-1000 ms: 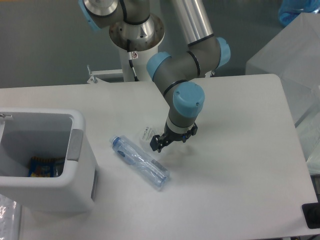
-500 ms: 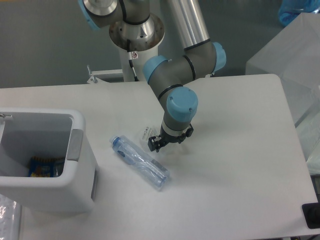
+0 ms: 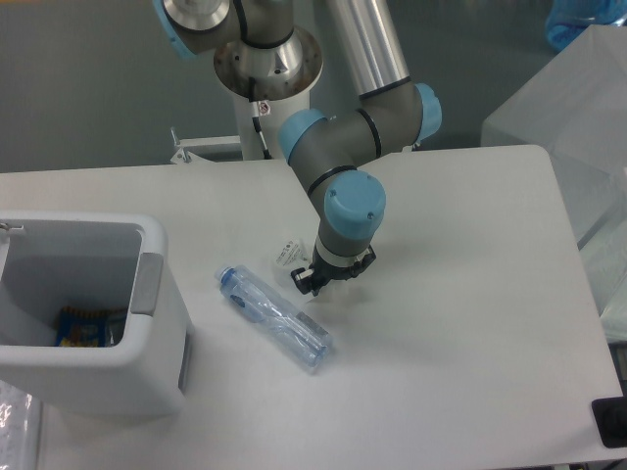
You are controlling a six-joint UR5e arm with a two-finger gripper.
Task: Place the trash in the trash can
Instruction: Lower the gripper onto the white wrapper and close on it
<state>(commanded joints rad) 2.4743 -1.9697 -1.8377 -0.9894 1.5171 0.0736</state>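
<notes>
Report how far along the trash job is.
Done: a blue-and-yellow item lies inside the trash can. In hand: the gripper is down at the wrapper; whether its fingers have closed on it is unclear. Left: the wrapper and the bottle both lie on the table, outside the can.

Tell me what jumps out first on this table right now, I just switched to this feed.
The arm's gripper is down at the table's middle, right at the small clear wrapper. Just below and left of it a clear bottle with a blue cap lies on its side. At the left edge stands the big white trash can, with something blue and yellow already inside.
</notes>
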